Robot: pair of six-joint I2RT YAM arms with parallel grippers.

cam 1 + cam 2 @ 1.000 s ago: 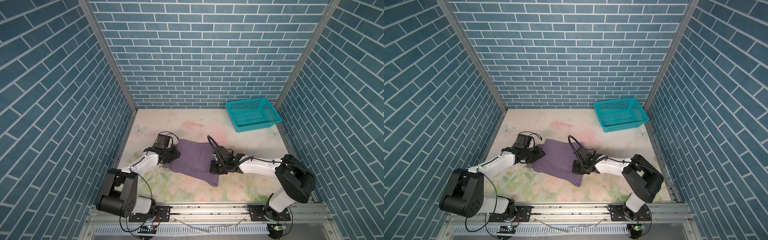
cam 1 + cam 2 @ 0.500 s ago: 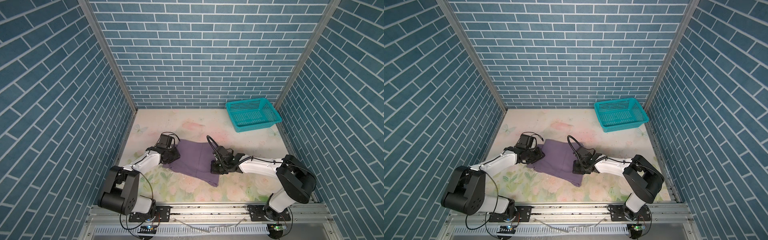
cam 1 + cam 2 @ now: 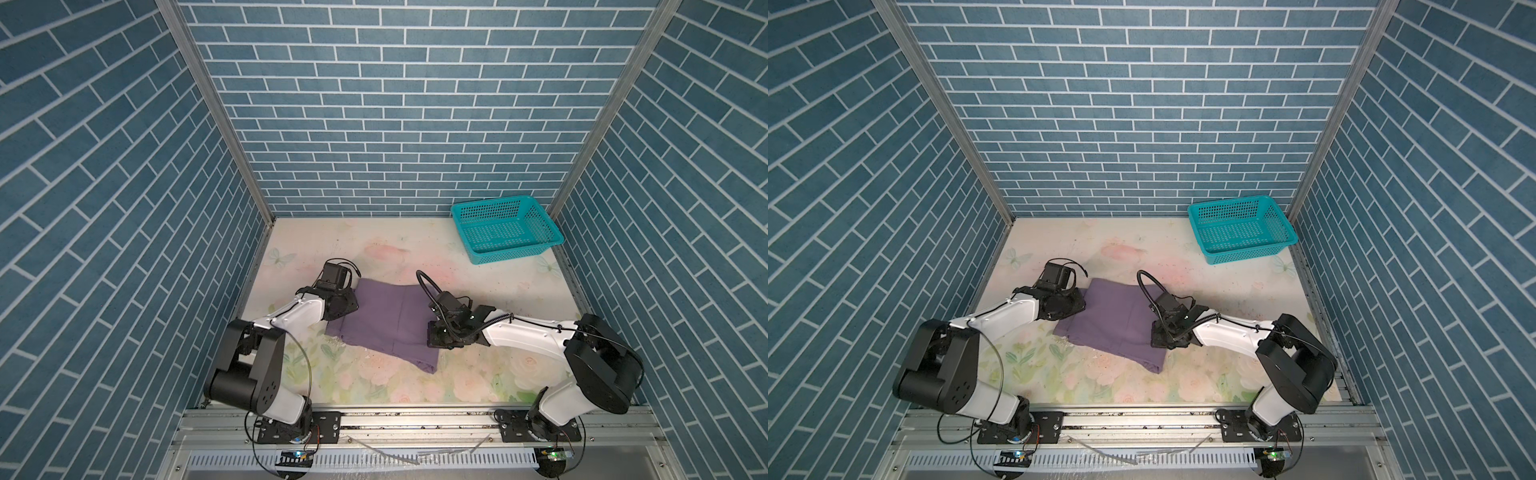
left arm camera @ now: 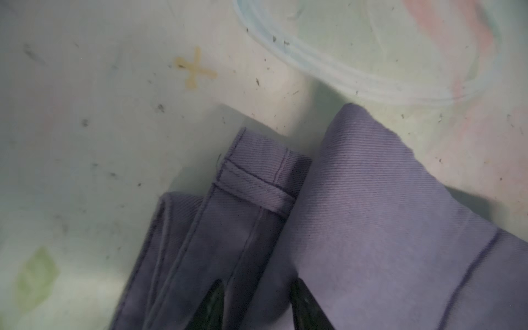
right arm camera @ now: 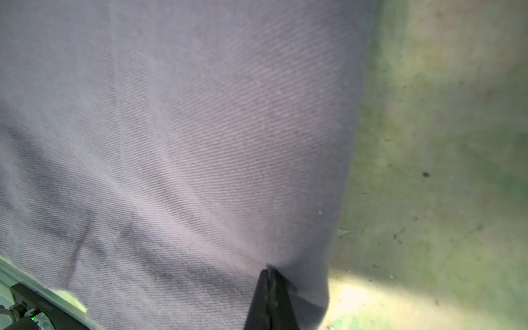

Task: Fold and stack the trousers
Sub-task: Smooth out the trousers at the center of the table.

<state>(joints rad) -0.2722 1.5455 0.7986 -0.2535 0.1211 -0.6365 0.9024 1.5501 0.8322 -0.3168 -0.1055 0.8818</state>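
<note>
Left gripper (image 4: 257, 281): fingers apart at the frame's lower edge, with a thick fold of purple cloth between them. Whether it is clamped cannot be told.
Right gripper (image 5: 268, 271): clenched at lower centre, pinching the cloth's edge.
Trousers (image 3: 386, 320): folded flat at lower centre in both top views (image 3: 1113, 320), spanning the gap between the two wrists — one at the left edge, one at the right.
Table (image 3: 374, 253): floral surface under the cloth.
Basket (image 3: 515, 255): teal, right of centre — well apart from the cloth.
</note>
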